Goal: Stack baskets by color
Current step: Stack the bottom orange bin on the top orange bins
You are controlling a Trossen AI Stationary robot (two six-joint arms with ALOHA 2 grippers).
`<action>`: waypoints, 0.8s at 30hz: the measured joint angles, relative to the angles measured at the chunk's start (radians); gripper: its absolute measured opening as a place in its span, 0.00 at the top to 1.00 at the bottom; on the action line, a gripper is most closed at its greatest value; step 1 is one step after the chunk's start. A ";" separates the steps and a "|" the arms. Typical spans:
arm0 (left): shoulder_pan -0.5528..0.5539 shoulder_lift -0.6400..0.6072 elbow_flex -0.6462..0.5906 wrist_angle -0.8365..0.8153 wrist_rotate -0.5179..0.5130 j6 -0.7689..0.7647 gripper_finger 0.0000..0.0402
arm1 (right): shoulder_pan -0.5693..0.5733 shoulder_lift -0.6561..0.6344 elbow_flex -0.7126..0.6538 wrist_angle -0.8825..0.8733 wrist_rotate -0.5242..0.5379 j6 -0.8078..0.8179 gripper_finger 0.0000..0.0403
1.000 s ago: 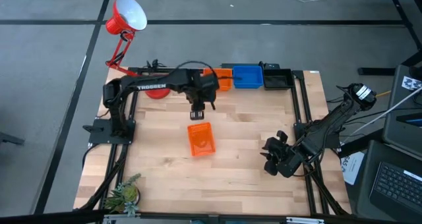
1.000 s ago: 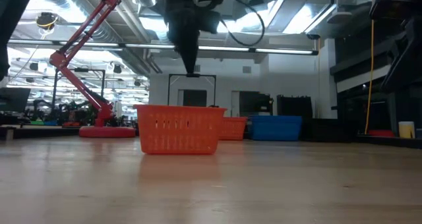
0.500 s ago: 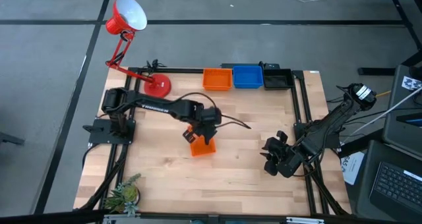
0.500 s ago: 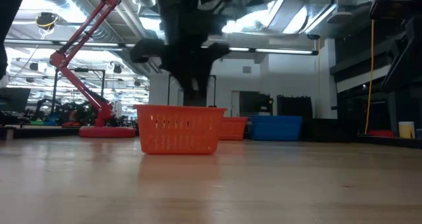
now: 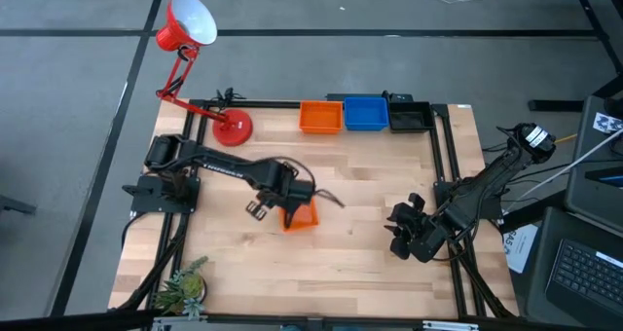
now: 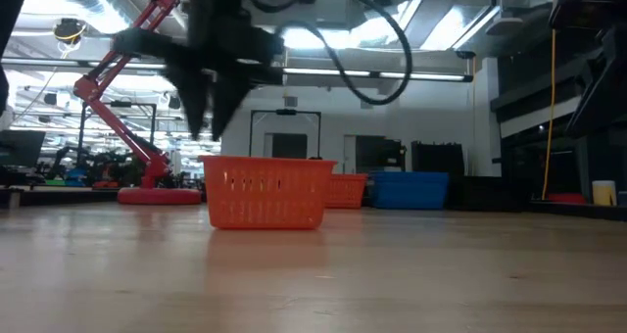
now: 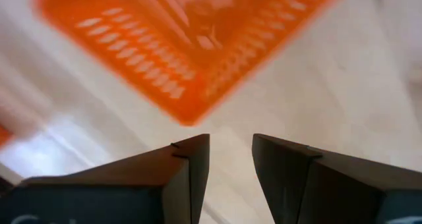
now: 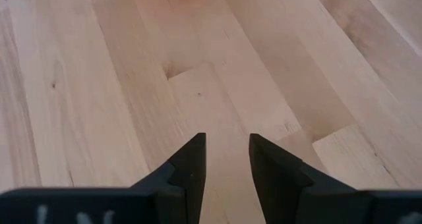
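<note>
An orange basket (image 5: 304, 217) rests on its bottom in the middle of the table, also seen in the low view (image 6: 265, 191). My left gripper (image 5: 259, 209) hovers open just left of it, pointing down; in the left wrist view its fingers (image 7: 231, 151) stand over bare wood, short of a corner of the basket (image 7: 184, 46). Along the far edge a second orange basket (image 5: 320, 117), a blue basket (image 5: 366, 114) and a black basket (image 5: 409, 116) stand in a row. My right gripper (image 5: 404, 230) waits open at the table's right, over bare wood (image 8: 227, 151).
A red desk lamp stands with its base (image 5: 234, 128) on the far left of the table. A small green plant (image 5: 185, 284) lies at the near left corner. Dark frame rails (image 5: 443, 156) run along the table's sides. Bare wood lies between the middle basket and the far row.
My left gripper has come from the far row toward the near edge and down, passed over the middle orange basket, then swung toward the table's left and rolled about its own axis. The basket has kept its place.
</note>
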 joint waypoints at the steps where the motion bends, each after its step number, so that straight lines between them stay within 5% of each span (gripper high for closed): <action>1: -0.018 0.000 -0.005 -0.022 0.000 0.000 0.73 | 0.000 0.000 0.000 0.000 0.000 0.000 0.71; 10: -0.135 0.006 -0.017 0.078 -0.065 0.061 0.73 | 0.000 0.000 0.000 -0.001 0.000 0.000 0.71; 24: -0.148 0.053 -0.016 0.117 -0.063 0.124 0.73 | 0.000 0.000 0.000 0.008 0.000 0.001 0.71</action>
